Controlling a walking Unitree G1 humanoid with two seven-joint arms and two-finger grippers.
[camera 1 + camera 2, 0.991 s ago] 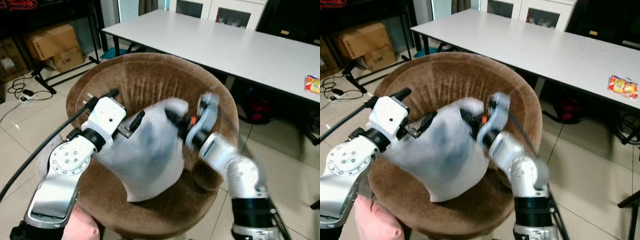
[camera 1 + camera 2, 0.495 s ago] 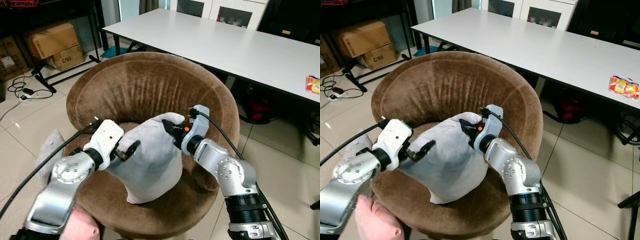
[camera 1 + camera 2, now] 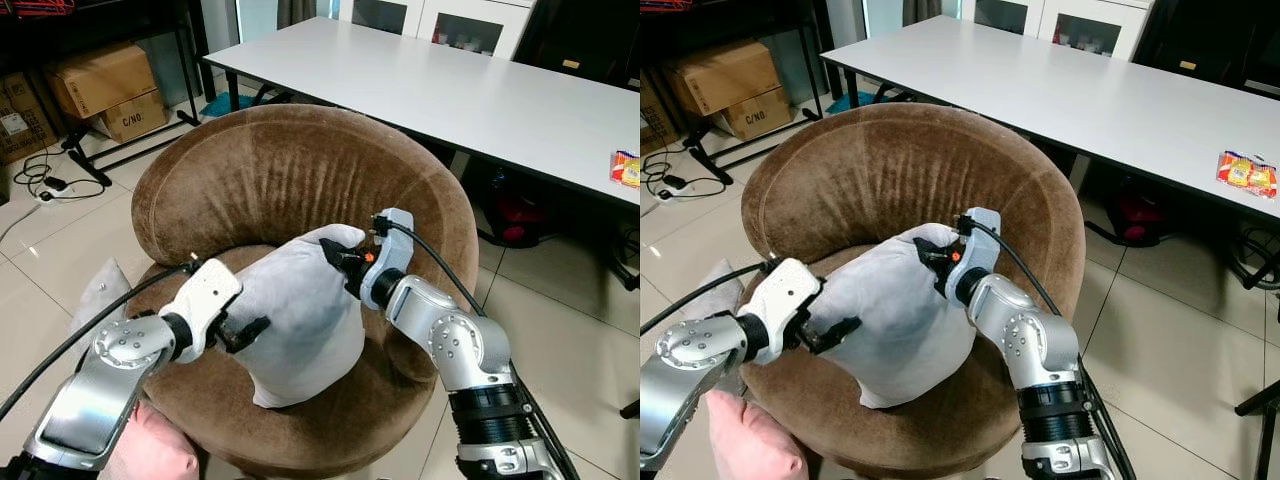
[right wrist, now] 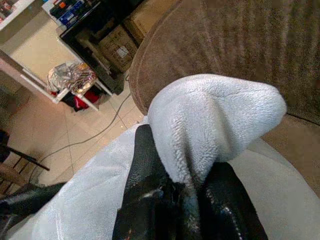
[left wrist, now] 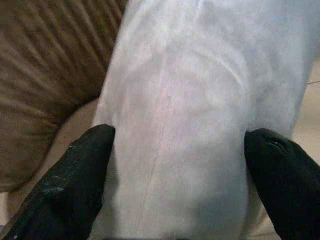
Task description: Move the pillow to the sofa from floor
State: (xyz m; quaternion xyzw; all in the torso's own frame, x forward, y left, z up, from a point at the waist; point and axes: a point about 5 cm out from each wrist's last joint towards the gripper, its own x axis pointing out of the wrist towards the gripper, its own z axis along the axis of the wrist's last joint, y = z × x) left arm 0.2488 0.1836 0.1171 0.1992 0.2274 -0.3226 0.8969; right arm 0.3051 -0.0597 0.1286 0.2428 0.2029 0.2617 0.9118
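One grey pillow [image 3: 300, 310] rests on the round brown sofa [image 3: 290, 180] seat, its far corner pinched by the right gripper [image 4: 182, 195], its left side between the left gripper [image 3: 243, 333]'s spread fingers [image 5: 75, 175].

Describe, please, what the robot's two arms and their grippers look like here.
Both arms are silver metal with round joints and black bands. The left arm has a white wrist block, and a black cable runs along it. The right arm carries a black cable and a small orange mark near its wrist. The left gripper and the right gripper have long black fingers.
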